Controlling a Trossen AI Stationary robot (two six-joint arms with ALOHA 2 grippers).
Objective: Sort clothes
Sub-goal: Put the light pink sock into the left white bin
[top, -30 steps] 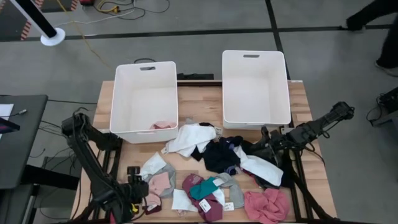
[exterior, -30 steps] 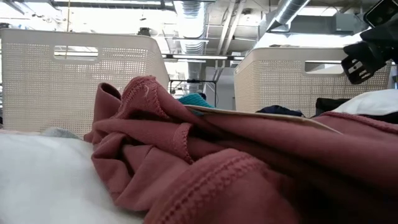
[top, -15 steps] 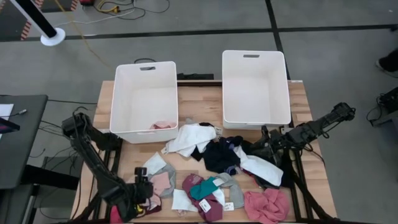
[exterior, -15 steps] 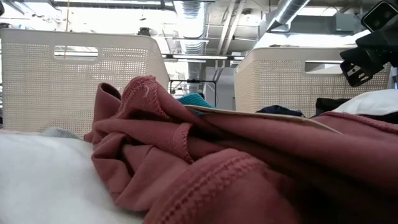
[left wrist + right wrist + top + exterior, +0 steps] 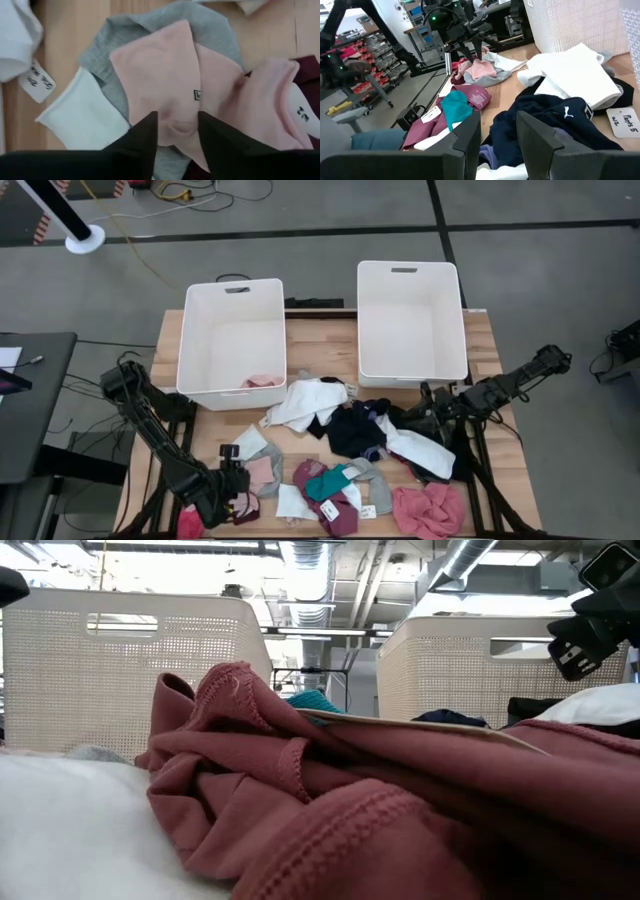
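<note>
We see the left gripper [image 5: 232,480] low over the near left part of the bench [image 5: 170,340], its fingers [image 5: 142,142] closing over a fold of a pale pink garment [image 5: 170,80] that lies on a grey garment [image 5: 102,50]. Just beside these lie a white sock [image 5: 80,117] and a paper tag [image 5: 35,80]. The right gripper [image 5: 432,408] hovers at the right side of the bench above a navy garment [image 5: 545,117], its fingers [image 5: 465,137] spread with nothing between them. The rest of the clothes are strewn across the near half of the bench: a white garment [image 5: 305,402], a teal sock [image 5: 325,480], a maroon garment [image 5: 335,515] and a pink ruffled piece [image 5: 428,510]. Two white bins stand at the far side; the left bin [image 5: 233,340] holds a small pink item [image 5: 262,381], and the right bin [image 5: 410,320] shows only its white floor.
</note>
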